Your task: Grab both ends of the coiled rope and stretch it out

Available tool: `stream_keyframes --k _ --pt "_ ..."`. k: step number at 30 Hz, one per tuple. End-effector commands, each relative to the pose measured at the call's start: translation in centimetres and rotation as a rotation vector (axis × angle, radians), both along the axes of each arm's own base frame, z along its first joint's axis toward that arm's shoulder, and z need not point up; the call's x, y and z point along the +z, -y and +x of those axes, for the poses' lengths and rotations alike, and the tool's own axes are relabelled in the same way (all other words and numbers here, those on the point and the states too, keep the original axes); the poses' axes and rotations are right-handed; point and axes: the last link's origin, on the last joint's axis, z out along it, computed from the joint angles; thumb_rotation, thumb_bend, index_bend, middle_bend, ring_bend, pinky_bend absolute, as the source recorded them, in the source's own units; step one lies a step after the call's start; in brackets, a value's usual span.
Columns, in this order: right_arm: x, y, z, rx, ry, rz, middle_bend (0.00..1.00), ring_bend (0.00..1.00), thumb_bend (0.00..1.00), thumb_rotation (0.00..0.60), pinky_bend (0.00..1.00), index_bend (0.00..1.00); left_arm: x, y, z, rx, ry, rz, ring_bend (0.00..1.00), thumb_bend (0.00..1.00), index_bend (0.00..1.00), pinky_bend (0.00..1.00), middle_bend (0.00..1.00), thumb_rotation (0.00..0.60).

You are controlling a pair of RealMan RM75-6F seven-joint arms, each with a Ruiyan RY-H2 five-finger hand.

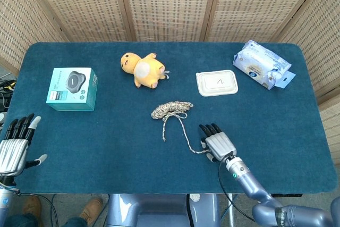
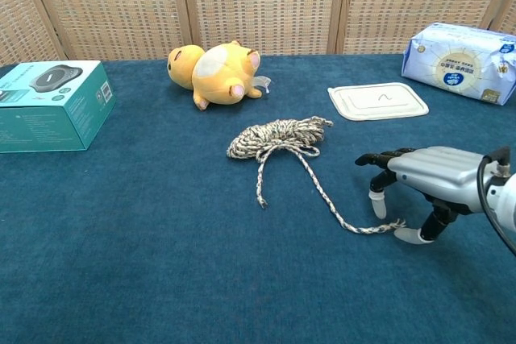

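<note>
The speckled rope lies on the blue table cloth, its coil (image 1: 171, 110) (image 2: 278, 136) near the middle. A short tail ends at the front (image 2: 260, 203). A longer tail runs right to an end (image 1: 206, 151) (image 2: 395, 225). My right hand (image 1: 217, 143) (image 2: 423, 176) arches just over that long end with its fingers apart; the thumb tip (image 2: 407, 236) sits right beside the rope end, and nothing is pinched. My left hand (image 1: 15, 147) hovers at the table's front left corner, fingers spread and empty, far from the rope and only in the head view.
A yellow plush toy (image 1: 142, 69) (image 2: 214, 64) lies behind the coil. A teal box (image 1: 72, 89) (image 2: 48, 105) stands at the left. A white lid (image 1: 216, 83) (image 2: 377, 101) and a tissue pack (image 1: 261, 70) (image 2: 463, 62) lie at the back right.
</note>
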Motion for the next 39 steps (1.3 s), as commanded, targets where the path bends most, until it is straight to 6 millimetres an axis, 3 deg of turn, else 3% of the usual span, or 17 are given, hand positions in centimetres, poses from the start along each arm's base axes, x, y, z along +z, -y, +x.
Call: stream_keyframes --k 1,21,39 --pt "-0.3 0.0 0.1 0.001 -0.007 -0.001 0.00 0.00 0.34 0.600 0.00 0.47 0.0 0.0 0.0 0.001 0.000 0.000 0.00 0.00 0.00 0.00 0.00 0.600" --pt "-0.8 0.1 0.6 0.022 0.005 -0.016 0.00 0.00 0.42 0.600 0.00 0.63 -0.1 -0.1 -0.1 0.003 -0.002 -0.005 0.00 0.00 0.00 0.00 0.00 0.600" --pt "1.6 1.3 0.0 0.136 -0.059 -0.118 0.00 0.00 0.42 0.600 0.00 0.65 -0.8 -0.6 -0.1 0.003 -0.011 -0.036 0.00 0.00 0.00 0.00 0.00 0.600"
